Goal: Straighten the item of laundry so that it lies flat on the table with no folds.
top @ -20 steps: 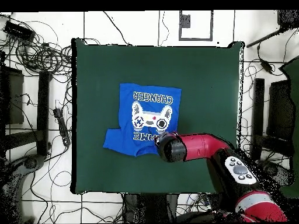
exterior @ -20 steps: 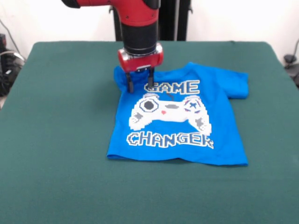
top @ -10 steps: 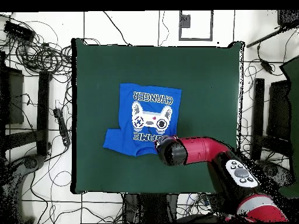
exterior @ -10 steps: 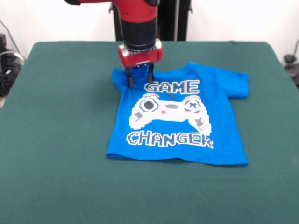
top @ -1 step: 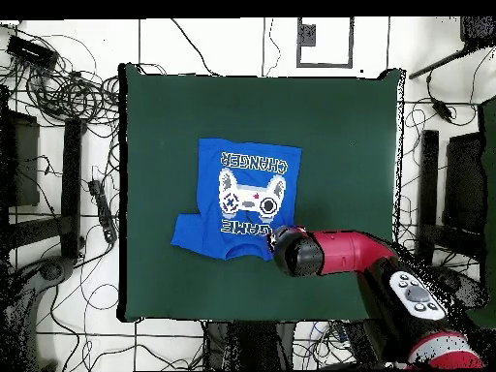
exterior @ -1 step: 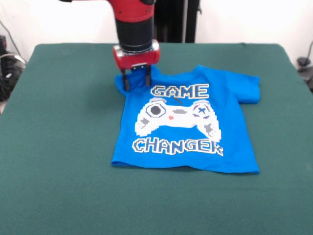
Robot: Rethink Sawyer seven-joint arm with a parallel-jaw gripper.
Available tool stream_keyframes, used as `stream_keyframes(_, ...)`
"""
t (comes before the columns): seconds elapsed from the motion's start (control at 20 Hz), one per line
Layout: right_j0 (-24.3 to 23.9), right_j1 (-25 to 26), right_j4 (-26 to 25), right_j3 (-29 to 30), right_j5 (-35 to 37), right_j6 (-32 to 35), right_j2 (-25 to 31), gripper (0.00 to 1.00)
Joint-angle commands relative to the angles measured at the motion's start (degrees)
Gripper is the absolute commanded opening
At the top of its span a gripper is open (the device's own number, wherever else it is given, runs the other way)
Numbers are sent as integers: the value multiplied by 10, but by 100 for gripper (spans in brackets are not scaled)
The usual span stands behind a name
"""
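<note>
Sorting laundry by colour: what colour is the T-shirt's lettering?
Dark navy with a white outline, on the bright blue T-shirt; clearest in the front view.

My front camera sits low across the counter (exterior @ -1 step: 58,147) from the arm, close enough that the near corners fall outside its picture. My overhead camera looks straight down from much higher, taking in the whole counter (top @ -1 step: 339,126) plus cables and stands on the floor around it, and is turned half round against the front one. Both share the green top, the blue T-shirt (exterior @ -1 step: 230,132) (top @ -1 step: 213,160) and the hand (exterior @ -1 step: 136,82).
</note>
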Motion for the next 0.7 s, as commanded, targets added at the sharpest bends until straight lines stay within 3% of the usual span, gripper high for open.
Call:
stream_keyframes(0.05, -26, -2, 12, 9, 20, 6, 44, 100)
stream_keyframes(0.35, -51, -12, 13, 4, 49, -20, 62, 100)
stream_keyframes(0.7, -43, 1, 5, -1, 39, -7, 59, 100)
